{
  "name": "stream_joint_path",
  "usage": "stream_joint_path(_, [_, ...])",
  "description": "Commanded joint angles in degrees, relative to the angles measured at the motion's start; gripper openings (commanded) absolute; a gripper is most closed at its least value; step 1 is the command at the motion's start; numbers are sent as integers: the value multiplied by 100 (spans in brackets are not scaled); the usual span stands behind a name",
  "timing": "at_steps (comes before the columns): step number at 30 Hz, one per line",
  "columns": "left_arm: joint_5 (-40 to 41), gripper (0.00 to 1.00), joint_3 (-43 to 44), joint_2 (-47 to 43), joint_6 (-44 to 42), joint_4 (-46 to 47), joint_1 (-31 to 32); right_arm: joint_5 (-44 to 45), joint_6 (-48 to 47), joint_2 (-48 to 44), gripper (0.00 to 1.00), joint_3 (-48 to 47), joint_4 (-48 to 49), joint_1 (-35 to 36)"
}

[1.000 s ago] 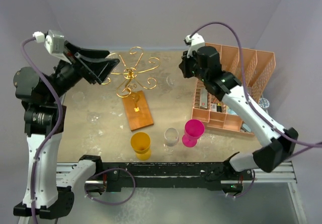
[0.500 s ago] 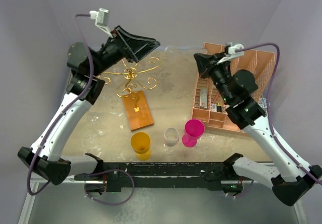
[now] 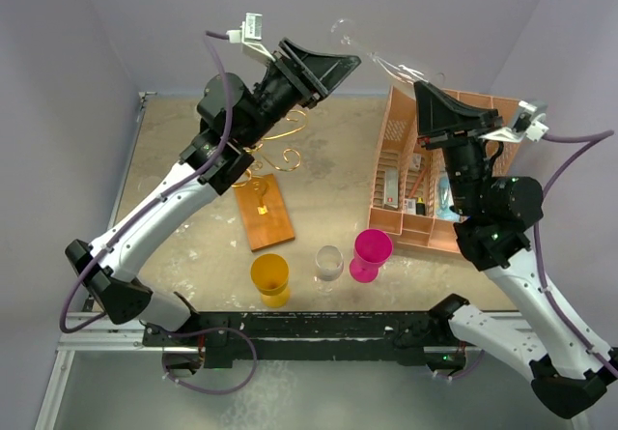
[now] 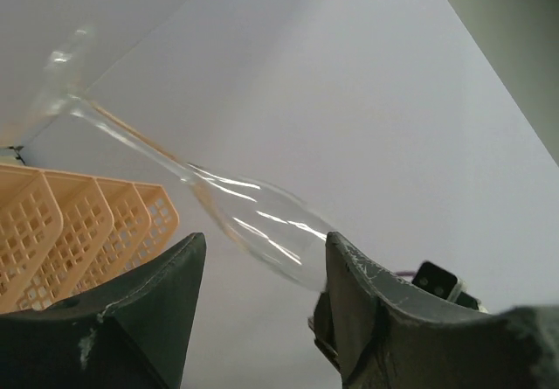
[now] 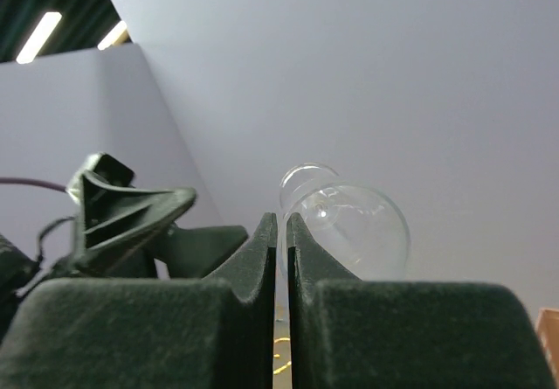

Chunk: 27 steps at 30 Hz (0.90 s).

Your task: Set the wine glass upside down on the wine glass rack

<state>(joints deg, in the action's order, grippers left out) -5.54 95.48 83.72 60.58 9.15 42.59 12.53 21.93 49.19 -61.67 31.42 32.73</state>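
The clear wine glass (image 3: 345,32) is held high in the air, lying nearly sideways. My right gripper (image 3: 423,90) is shut on the rim of its bowl; in the right wrist view (image 5: 281,218) the bowl (image 5: 349,223) shows just past the fingertips. My left gripper (image 3: 348,63) is open, raised beside the bowl; in the left wrist view (image 4: 262,240) the bowl (image 4: 262,223) lies between the two fingertips, close to the right one. The gold wire wine glass rack (image 3: 280,145) stands on its wooden base (image 3: 266,213), partly hidden behind my left arm.
A yellow cup (image 3: 270,277), a small clear glass (image 3: 329,264) and a pink cup (image 3: 370,254) stand near the table's front edge. The salmon-pink slotted organizer (image 3: 435,179) is at the right, under my right arm.
Both arms have swung to the right, the right one also up. The right gripper has carried the wine glass up off the table; the open left gripper has moved right to the bowl.
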Motion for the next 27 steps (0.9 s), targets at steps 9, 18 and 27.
stream_joint_path(9, [1510,55,326,480,931,571,39,-310,878,-412,0,463,1239,27])
stream_joint_path(18, [2383,39,-430,211,1397,1412,66,-687,1144,-388,0,682,1507,28])
stream_joint_path(27, [2857,28,-802,99,1715,2170,70,-1027,1368,-414,0,890,1563,27])
